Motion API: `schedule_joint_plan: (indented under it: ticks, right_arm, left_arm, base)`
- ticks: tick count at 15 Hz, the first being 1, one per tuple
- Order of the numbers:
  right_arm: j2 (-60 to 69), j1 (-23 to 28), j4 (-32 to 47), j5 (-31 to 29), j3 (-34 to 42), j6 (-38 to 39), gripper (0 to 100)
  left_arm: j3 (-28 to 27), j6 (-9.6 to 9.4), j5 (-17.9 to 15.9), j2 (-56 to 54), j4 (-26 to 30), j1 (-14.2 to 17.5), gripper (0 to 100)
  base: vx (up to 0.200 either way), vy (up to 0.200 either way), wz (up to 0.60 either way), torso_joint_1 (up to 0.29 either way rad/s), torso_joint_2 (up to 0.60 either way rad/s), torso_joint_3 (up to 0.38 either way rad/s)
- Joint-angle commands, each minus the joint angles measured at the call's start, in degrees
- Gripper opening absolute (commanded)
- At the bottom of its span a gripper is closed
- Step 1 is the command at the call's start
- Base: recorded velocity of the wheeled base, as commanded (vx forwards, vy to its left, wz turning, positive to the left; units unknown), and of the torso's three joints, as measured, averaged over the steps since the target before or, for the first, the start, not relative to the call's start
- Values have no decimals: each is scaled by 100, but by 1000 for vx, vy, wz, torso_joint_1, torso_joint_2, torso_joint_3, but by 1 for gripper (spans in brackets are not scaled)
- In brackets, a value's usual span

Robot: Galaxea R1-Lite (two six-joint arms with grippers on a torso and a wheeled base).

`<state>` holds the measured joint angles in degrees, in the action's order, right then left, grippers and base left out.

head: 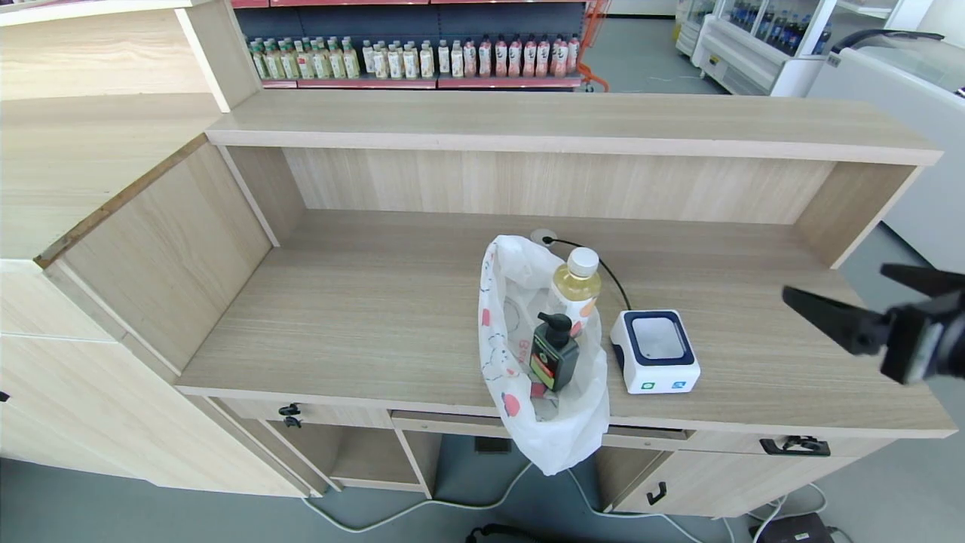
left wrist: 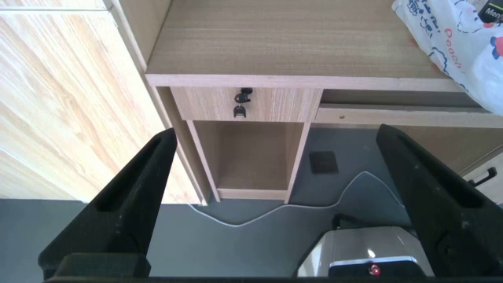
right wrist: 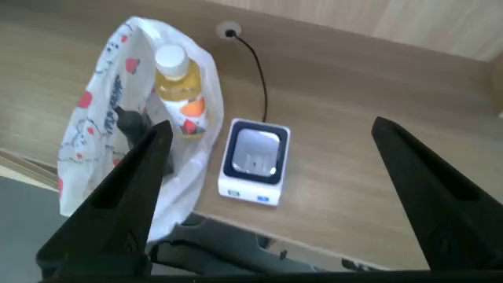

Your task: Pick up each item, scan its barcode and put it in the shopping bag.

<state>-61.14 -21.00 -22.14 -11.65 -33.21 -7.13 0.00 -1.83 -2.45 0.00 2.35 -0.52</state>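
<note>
A white shopping bag with red and blue prints lies open on the wooden counter, its lower part hanging over the front edge. Inside it stand a yellow drink bottle with a white cap and a black pump bottle. The white barcode scanner sits just right of the bag, its cable running back to a hole in the counter. My right gripper is open, held above the counter's right end, empty. The right wrist view shows the bag, the drink bottle and the scanner. My left gripper is open, low before the counter's front.
A raised shelf and side panels wall in the counter at the back and on both sides. Drawers with keys and an open cubby sit under the front edge. Cables trail on the floor. Store shelves with bottles stand behind.
</note>
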Motion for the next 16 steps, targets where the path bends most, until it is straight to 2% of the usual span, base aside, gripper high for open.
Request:
schedule_joint_plan:
  ticks: [1,3,5,6,9,11,14,16]
  right_arm:
    - [2475,26,693,-434,1677,-25,100]
    - [3345,9,1897,-417,1712,107,100]
    - [3556,-106,2064,-355,1730,449,100]
    - [3705,35,2012,-74,1835,502,100]
    - [4048,1151,2003,1288,1985,608,100]
    - [4470,1828,2012,1912,2301,546,100]
    - [5437,2118,2012,1798,3136,441,100]
    - [6114,2092,1968,1649,3321,458,100]
  left_arm:
    - [0,-2,-1,9,2,0,100]
    - [0,-2,-1,9,2,0,100]
    - [0,7,-1,9,2,0,100]
    - [0,-2,-1,9,2,0,100]
    - [0,-2,-1,9,2,0,100]
    - [0,-2,-1,9,2,0,100]
    - [0,7,-1,9,2,0,100]
    - [0,7,-1,9,2,0,100]
  base:
    - [0,0,0,0,0,0]
    - [0,0,0,0,0,0]
    - [0,0,0,0,0,0]
    - [0,0,0,0,0,0]
    - [0,0,0,0,0,0]
    - [0,0,0,0,0,0]
    - [0,0,0,0,0,0]
    - [0,0,0,0,0,0]
